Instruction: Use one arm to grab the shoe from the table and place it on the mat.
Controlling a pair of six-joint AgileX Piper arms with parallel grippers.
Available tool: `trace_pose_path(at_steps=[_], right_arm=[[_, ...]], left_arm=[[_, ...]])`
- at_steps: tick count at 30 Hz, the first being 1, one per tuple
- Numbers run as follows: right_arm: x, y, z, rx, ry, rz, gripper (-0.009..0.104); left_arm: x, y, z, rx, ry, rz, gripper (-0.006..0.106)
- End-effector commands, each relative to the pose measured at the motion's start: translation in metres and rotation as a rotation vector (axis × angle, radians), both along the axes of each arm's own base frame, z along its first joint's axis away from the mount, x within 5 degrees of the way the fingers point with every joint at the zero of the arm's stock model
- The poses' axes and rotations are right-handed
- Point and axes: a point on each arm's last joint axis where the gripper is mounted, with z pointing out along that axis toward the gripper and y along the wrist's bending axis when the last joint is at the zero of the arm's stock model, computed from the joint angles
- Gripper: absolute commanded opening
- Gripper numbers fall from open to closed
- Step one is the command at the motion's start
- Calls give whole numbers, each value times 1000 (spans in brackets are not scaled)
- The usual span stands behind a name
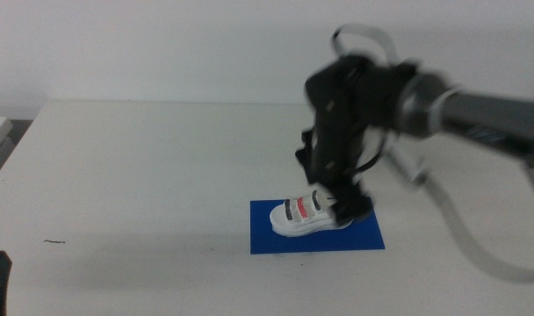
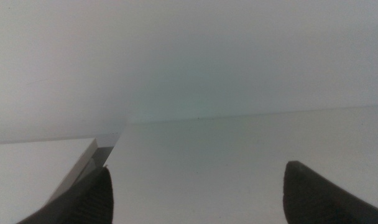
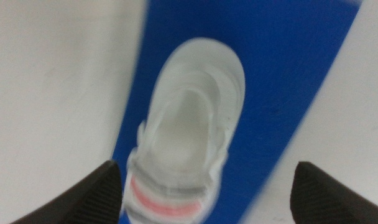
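While the shoe (image 1: 307, 217) lies on the mat (image 1: 316, 240) (dark blue, flat on the desk (image 1: 144, 175)), the right gripper (image 3: 207, 190) hangs released above it.

place: lab-like robot test bench
signs: plain white table (image 1: 144, 175), bare white wall (image 1: 162, 44), piper arm (image 1: 478, 114) at right

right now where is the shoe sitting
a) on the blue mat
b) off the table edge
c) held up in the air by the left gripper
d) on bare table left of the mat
a: the shoe rests on the mat, with the right gripper open above it.
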Motion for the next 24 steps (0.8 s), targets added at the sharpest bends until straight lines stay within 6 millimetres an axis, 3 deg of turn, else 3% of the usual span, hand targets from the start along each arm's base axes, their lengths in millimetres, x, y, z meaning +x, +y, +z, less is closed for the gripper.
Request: trace_pose_path(at_steps=[1,4,9,12,15,17,20,24], right_arm=[[-12,-15,52,-80,-73,292,93],[-27,-27,98,-137,-174,658,93],[-51,-47,154,-158,-320,799,93],[-61,-62,179,-326,-398,1029,93],[-84,-88,203,-517,-442,1256,93],[-109,-106,213,-556,-500,1355,93],[-141,-135,210,-593,-648,1359,93],[-185,-185,186,-649,-756,1230,93]], left_arm=[[0,0,1,-5,-7,-2,94],[0,0,1,-5,-7,-2,94],[0,0,1,-5,-7,-2,94],[0,0,1,-5,-7,-2,94],[0,0,1,-5,-7,-2,94],[0,0,1,-5,-7,-2,94],[0,0,1,-5,-7,-2,94],[0,0,1,-5,-7,-2,94]])
